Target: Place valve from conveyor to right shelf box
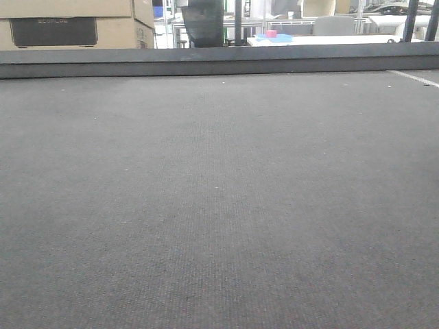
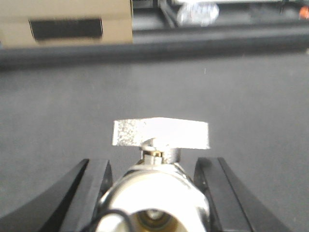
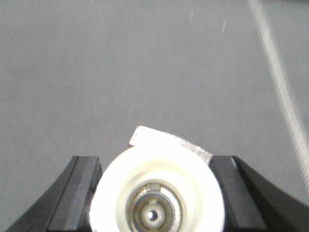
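Plainly, the left gripper (image 2: 152, 162) is clenched on a silver valve (image 2: 154, 193) over the grey conveyor (image 2: 154, 87). The right gripper (image 3: 154, 159) likewise grasps a white-capped valve (image 3: 145, 169), its cap facing the camera.

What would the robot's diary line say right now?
left gripper: shut on valve | right gripper: shut on second valve | conveyor: under both
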Motion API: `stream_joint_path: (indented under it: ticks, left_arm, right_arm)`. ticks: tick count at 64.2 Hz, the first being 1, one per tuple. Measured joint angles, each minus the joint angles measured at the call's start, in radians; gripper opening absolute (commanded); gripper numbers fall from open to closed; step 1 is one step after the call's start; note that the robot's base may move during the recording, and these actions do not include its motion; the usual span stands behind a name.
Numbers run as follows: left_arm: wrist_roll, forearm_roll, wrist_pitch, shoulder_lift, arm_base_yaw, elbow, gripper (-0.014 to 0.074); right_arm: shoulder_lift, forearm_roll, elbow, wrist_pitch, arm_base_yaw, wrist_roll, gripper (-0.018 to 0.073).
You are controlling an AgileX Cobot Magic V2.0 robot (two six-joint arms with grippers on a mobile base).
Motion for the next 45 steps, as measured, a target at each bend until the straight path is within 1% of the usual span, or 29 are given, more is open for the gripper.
stream_joint_path:
  ticks: [17,45]
  left_arm:
    - [0.000,0.007,0.000,-0.125,0.000,0.000,-0.0111]
    - [0.000,0.012,0.000,-0.155,0.000,0.000,-0.0111]
  right_arm:
    - [-0.112,0.000,0.000,-0.010,0.000,0.000,-0.0155]
    - [-0.117,0.000,0.000,-0.010,0.000,0.000,-0.0155]
